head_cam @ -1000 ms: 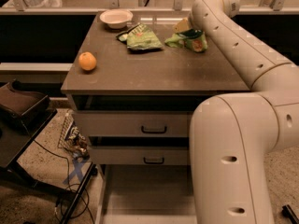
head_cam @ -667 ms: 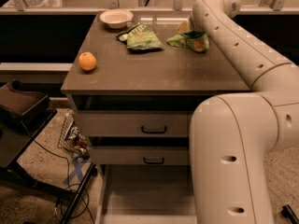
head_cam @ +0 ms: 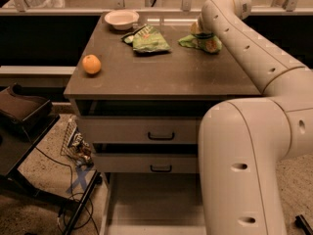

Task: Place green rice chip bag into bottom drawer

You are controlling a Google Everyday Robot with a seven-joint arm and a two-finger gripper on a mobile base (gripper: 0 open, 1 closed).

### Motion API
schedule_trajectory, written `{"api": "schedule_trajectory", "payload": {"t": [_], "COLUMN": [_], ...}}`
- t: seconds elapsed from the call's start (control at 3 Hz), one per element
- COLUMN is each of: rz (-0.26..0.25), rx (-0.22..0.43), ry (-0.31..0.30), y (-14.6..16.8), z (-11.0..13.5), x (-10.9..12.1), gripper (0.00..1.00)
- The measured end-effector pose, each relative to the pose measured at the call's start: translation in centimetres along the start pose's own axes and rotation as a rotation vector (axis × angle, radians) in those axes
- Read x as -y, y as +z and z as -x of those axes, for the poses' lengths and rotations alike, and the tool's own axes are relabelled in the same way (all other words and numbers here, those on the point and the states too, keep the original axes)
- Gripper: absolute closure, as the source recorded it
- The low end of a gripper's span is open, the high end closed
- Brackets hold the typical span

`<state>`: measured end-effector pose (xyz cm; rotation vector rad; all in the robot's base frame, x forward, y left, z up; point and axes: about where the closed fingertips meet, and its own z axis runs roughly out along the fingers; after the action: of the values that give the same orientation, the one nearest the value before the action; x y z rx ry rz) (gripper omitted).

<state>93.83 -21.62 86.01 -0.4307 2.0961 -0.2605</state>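
Camera view: gripper [head_cam: 201, 29] at the bag [head_cam: 210, 44], drawer [head_cam: 156, 204] open below.
Looks light, crinkly, slippery; pinch a top edge. Whether it grips, I cannot tell.

We saw a brown cabinet top [head_cam: 166, 75] that carried four things: a white bowl [head_cam: 121, 18] at the far left corner, a flat green bag [head_cam: 149, 39] beside it, an orange [head_cam: 91, 64] near the left edge, and the green rice chip bag [head_cam: 208, 43] at the far right. The gripper [head_cam: 201, 32] was at this bag, mostly hidden behind the arm.
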Motion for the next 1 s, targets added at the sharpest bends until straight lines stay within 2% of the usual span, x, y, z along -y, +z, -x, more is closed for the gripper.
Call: {"api": "schedule_trajectory", "payload": {"t": [0.33, 1.0], "rz": [0.000, 0.000], "rx": [0.000, 0.000], "ry": [0.000, 0.000], "y": [-0.02, -0.07], "z": [0.03, 0.11], "x": [0.01, 0.03], "gripper": [1.00, 1.00]}}
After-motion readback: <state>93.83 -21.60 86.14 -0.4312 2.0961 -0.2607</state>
